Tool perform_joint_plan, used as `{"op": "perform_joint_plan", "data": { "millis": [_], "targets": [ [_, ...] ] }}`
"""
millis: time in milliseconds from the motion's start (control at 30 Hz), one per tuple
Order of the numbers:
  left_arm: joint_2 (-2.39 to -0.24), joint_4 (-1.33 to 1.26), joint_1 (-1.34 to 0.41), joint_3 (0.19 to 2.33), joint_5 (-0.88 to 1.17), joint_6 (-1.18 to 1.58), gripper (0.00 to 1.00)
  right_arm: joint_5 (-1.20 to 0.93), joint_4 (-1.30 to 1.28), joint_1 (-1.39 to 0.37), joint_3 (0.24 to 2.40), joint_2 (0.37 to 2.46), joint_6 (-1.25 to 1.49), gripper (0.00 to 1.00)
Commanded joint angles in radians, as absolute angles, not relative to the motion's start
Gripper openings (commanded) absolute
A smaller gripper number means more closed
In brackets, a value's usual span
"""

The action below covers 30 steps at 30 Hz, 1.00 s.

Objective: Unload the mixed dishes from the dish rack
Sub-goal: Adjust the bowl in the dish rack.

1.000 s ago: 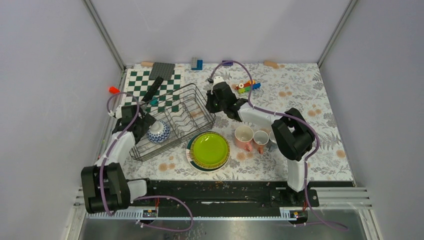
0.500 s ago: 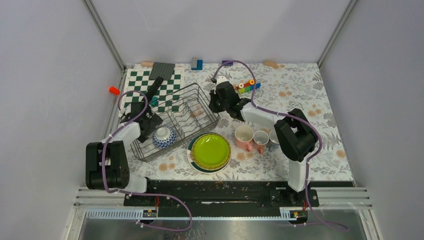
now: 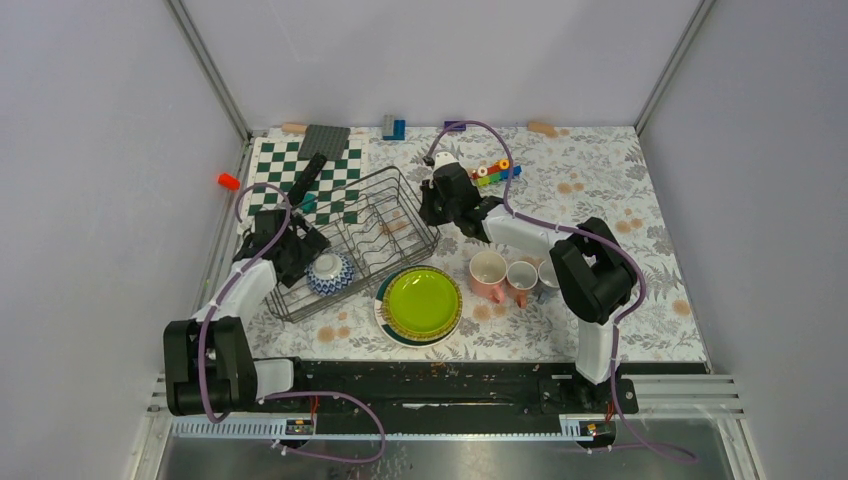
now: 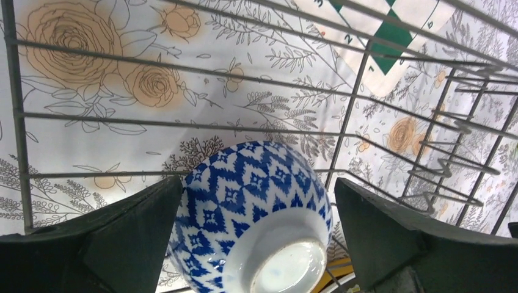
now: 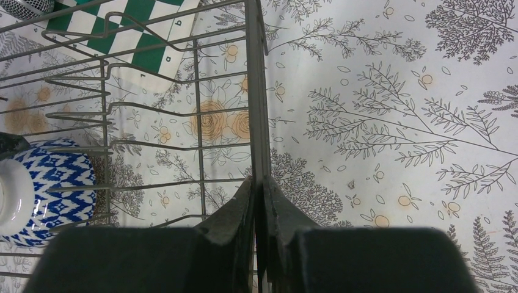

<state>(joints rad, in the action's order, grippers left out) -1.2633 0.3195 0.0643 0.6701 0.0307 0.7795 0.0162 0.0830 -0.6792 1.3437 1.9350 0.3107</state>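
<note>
The black wire dish rack [image 3: 372, 213] sits left of centre, partly on the chequered board. One blue-and-white patterned bowl [image 3: 329, 272] lies upside down in its near end. My left gripper [image 3: 308, 257] is open, its fingers either side of the bowl [image 4: 256, 207] inside the rack wires [image 4: 183, 124]. My right gripper [image 3: 434, 206] is shut on the rack's rim wire [image 5: 256, 91] at its right end; the bowl [image 5: 49, 183] shows at the left of that view. The lime-green plate [image 3: 420, 300] tops a stack on the table. Two pink cups [image 3: 488, 275] [image 3: 521, 277] stand beside it.
The green-and-white chequered board [image 3: 300, 170] lies at the back left with a grey baseplate [image 3: 322, 140] behind it. Coloured toy bricks [image 3: 495, 172] lie behind my right gripper. A red object [image 3: 228, 181] lies at the left edge. The right arm's elbow [image 3: 590, 270] looms over the cups.
The rack's right end has shifted slightly right with my right gripper. The bowl has slid slightly nearer and right. My left gripper has moved in around it.
</note>
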Motion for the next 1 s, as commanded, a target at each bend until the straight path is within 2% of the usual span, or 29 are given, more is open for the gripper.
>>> {"op": "perform_joint_plan", "data": {
  "millis": [0,233,600,967],
  "targets": [
    [-1.238,0.373,0.06,0.654,0.098,0.734,0.99,0.06,0.02,-0.661,1.34,1.902,0.341,0.0],
    [-1.277,0.399,0.072,0.632,0.117,0.706,0.99,0.062,0.014,-0.661,1.343,1.894,0.34,0.0],
    [-1.371,0.291,0.072,0.624,0.285,0.672,0.99,0.073,0.006,-0.661,1.348,1.885,0.335,0.0],
    [-1.274,0.156,0.072,0.558,0.533,0.721,0.99,0.066,0.006,-0.661,1.354,1.887,0.343,0.0]
  ]
}}
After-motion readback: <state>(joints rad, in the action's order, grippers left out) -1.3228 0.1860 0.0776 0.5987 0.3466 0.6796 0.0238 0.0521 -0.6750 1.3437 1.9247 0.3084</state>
